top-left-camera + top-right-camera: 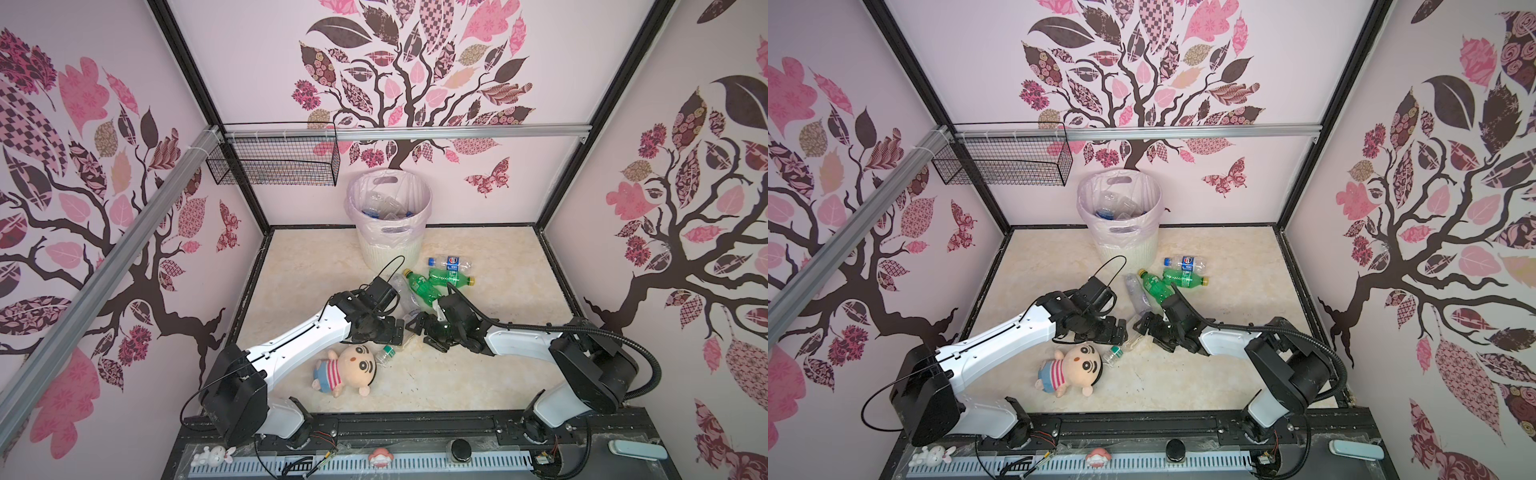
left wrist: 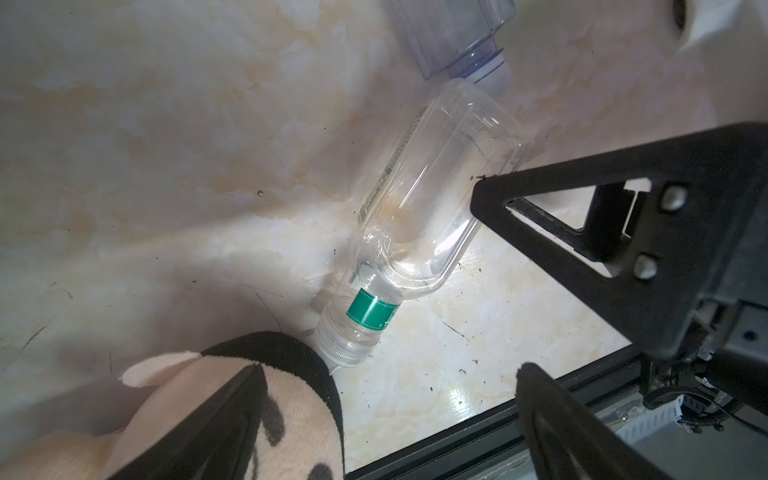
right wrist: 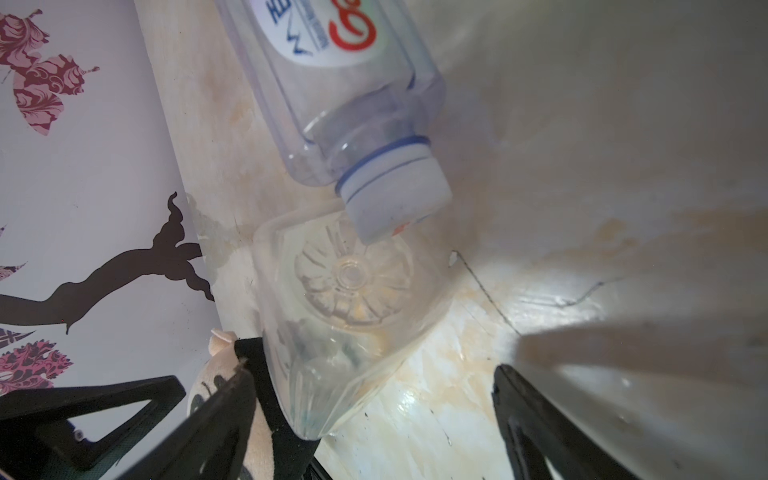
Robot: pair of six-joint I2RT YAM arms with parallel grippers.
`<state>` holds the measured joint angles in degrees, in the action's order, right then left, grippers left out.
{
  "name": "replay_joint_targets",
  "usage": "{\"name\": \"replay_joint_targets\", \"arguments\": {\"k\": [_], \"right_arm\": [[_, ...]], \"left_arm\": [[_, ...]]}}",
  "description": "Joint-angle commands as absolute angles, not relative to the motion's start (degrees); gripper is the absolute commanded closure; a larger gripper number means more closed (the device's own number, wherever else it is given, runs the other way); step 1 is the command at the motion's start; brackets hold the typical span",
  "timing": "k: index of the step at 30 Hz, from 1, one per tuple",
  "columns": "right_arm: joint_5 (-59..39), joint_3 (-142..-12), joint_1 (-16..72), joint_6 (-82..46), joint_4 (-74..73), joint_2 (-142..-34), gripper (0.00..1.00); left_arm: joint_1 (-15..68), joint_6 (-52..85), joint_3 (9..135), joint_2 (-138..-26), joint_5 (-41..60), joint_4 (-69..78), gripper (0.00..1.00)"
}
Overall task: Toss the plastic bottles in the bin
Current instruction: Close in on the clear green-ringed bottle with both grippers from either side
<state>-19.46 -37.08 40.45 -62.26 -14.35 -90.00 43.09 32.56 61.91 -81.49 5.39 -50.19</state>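
Both hands low over mid-tabletop [image 1: 478, 353], tips facing. The left hand [image 2: 390, 370] is wide and empty; the right hand [image 3: 372, 368] is wide, set about the base end of a clear green-labelled bottle [image 2: 415, 216] whose cap meets the plush doll [image 1: 345, 370]. Two green bottles [image 1: 424, 286] and a blue-capped bottle [image 1: 451, 262] lie near the bin [image 1: 386, 253], far centre, holding others

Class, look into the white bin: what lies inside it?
A pale pink bag lines the bin. Several clear plastic bottles, some with blue parts, lie heaped inside. The near wall hides the bottom, so they cannot be counted.
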Motion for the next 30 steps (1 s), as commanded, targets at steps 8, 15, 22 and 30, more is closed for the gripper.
{"name": "replay_joint_targets", "arguments": {"k": [8, 15, 22, 30], "right_arm": [[-19.6, -39.9, 41.0, -64.7, -17.0, -95.1, 0.14], [-18.4, -40.1, 41.0, -67.1, -19.2, -96.5, 0.18], [-18.1, -41.4, 41.0, -67.6, -21.0, -97.2, 0.20], [-17.7, -42.6, 41.8, -67.0, -21.0, -97.1, 0.19]], "left_arm": [[42.8, 31.8, 59.6, -79.4, 5.6, -49.9, 0.03], [42.9, 32.0, 59.0, -79.0, 5.6, -49.8, 0.03], [42.8, 32.1, 58.4, -78.3, 5.4, -50.0, 0.03], [42.6, 32.0, 58.1, -78.0, 5.1, -50.0, 0.03]]}}
